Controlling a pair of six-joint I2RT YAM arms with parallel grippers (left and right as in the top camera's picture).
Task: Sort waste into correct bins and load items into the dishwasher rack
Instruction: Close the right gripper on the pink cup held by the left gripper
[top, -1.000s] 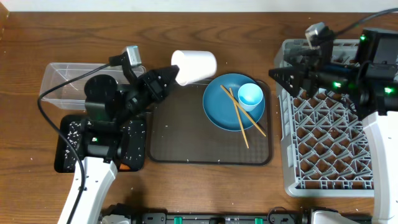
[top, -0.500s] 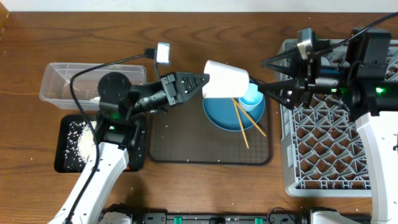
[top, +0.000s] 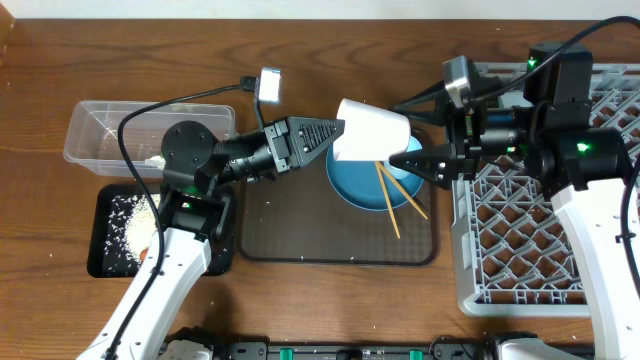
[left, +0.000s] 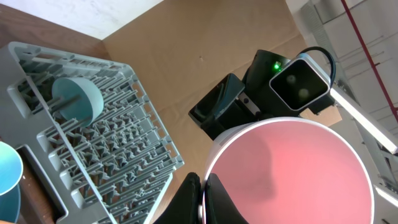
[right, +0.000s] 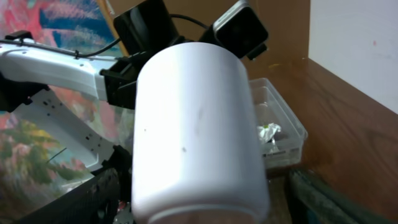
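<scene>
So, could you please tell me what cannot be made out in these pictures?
Overhead: the white cup and right end effector hide much of the blue plate.
Right wrist: the cup fills the middle of the view, with that end effector's fingers on both sides; contact cannot be told.
Left wrist: the bottom edge cuts off the left end effector.

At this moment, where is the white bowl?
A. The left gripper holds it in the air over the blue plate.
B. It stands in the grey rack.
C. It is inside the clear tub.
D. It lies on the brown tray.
A: in the overhead view the left gripper pinches the rim of the white bowl, which hangs tipped on its side over the blue plate.
</scene>
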